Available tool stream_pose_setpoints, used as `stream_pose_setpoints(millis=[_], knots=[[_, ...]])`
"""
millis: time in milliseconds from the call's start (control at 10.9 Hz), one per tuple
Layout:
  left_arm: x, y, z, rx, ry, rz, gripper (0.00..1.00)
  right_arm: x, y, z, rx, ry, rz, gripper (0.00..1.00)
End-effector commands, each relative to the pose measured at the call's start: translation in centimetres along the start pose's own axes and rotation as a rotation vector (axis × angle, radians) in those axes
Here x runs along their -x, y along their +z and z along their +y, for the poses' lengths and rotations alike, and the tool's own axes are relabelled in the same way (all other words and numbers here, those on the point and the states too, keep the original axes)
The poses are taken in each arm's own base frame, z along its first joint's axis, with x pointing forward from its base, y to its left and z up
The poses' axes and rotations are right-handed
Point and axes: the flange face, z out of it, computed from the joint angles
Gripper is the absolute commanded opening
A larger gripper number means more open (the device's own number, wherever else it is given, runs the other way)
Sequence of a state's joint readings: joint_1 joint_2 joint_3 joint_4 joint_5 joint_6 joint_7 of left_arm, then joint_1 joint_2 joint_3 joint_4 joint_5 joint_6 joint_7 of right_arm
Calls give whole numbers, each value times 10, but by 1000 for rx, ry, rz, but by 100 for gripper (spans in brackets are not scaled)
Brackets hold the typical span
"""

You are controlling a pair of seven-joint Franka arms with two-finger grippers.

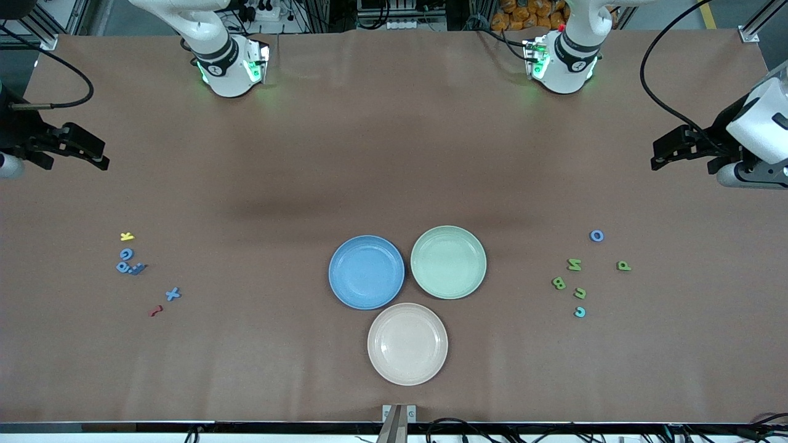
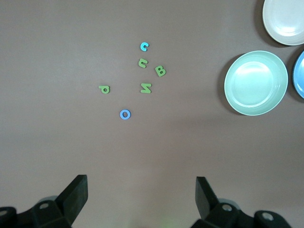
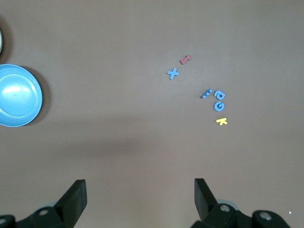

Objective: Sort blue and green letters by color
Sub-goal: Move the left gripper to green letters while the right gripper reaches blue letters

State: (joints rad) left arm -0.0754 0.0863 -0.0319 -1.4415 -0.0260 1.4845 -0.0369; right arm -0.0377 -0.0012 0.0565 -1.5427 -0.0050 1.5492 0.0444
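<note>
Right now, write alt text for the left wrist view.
Open left gripper hangs above a brown table; below it lie four small green letters, a blue O and a teal C, beside a pale green plate.

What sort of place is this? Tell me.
Probably a robotics lab: a paper-covered table, three empty plates like the blue plate, scattered toy letters, and cables and aluminium framing along the edges.

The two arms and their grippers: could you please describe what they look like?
Both arms are glossy white with black joint bands and green lights glowing at their bases. The left gripper and right gripper are matte black, with broad, wedge-shaped fingers. Black cables loop from each wrist across the brown table.
</note>
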Motion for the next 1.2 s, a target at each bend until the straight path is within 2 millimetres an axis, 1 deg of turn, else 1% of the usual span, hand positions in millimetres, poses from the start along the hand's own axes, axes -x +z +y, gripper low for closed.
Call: stream_pose_setpoints(millis=[0, 276, 552, 644, 736, 828, 1012, 1104], knots=[[0, 0, 0, -31, -13, 9, 100, 5, 0, 4, 7, 7, -3, 100], [-2, 3, 0, -32, -13, 3, 100, 5, 1, 4, 7, 7, -1, 100], [-9, 14, -4, -33, -18, -15, 100, 5, 1, 5, 7, 5, -6, 100], [-14, 23, -8, -35, -25, -30, 100, 3, 2, 8, 7, 11, -3, 100], [-19, 31, -16, -61, -32, -40, 100, -2, 12, 10, 6, 13, -14, 100], [-25, 40, -19, -84, -34, -48, 100, -7, 27, 12, 7, 15, -14, 100], [-40, 60, -26, -84, -41, -48, 100, -15, 74, 22, 8, 32, 12, 100], [-49, 71, -37, -81, -58, -40, 100, -20, 99, 37, 8, 61, 30, 100]])
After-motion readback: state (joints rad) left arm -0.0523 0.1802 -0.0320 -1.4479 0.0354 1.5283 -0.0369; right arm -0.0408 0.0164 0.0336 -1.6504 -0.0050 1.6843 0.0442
